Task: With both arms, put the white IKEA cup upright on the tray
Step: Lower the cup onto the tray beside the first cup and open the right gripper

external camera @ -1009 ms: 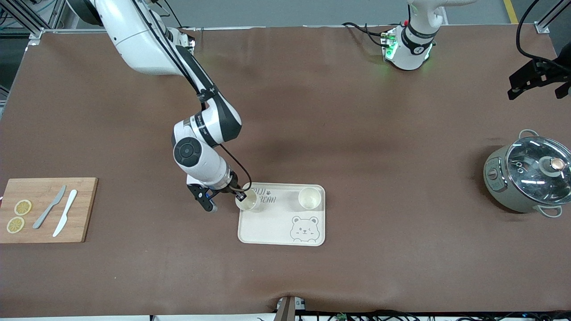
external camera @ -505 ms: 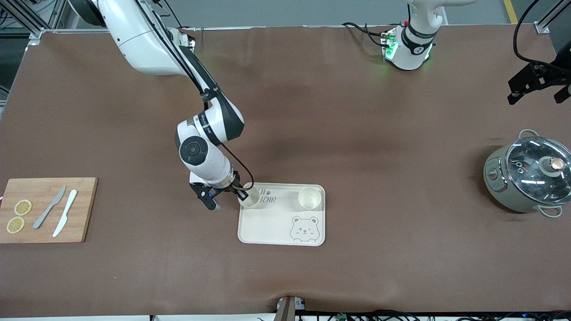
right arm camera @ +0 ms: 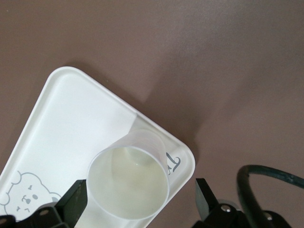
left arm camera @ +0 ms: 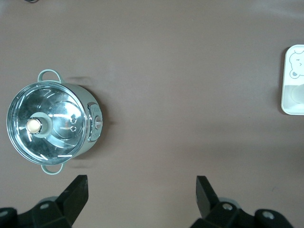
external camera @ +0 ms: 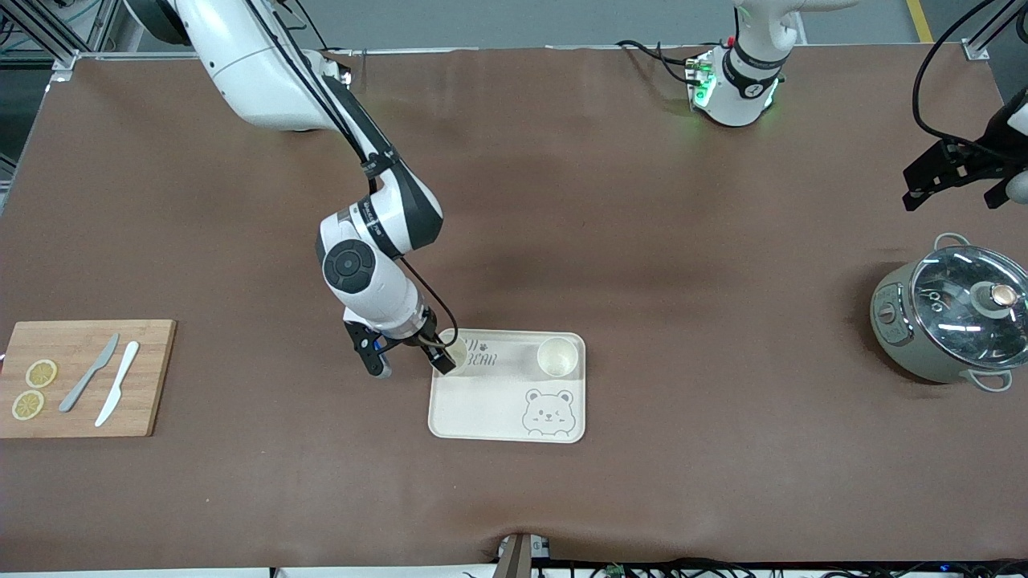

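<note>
Looking from the right wrist, a white cup (right arm camera: 128,180) is seen standing upright on the corner of the tray (right arm camera: 61,123), its mouth open and pale inside; in the front view that same cup (external camera: 454,354) is largely hidden by the right gripper (external camera: 409,359). A second cup (external camera: 556,356) at the tray's corner toward the left arm's end is shown by the front view, together with the cutting board (external camera: 144,377) and its knives (external camera: 104,381) and lemon slices (external camera: 34,388). The right gripper (right arm camera: 140,202) is spread wide around the first cup, one finger (right arm camera: 76,199) appearing to graze its wall, the other standing clear; nothing is gripped. The left gripper (left arm camera: 141,194) is held fully open and empty above bare table near the lidded pot (left arm camera: 50,122), where the left arm waits.
</note>
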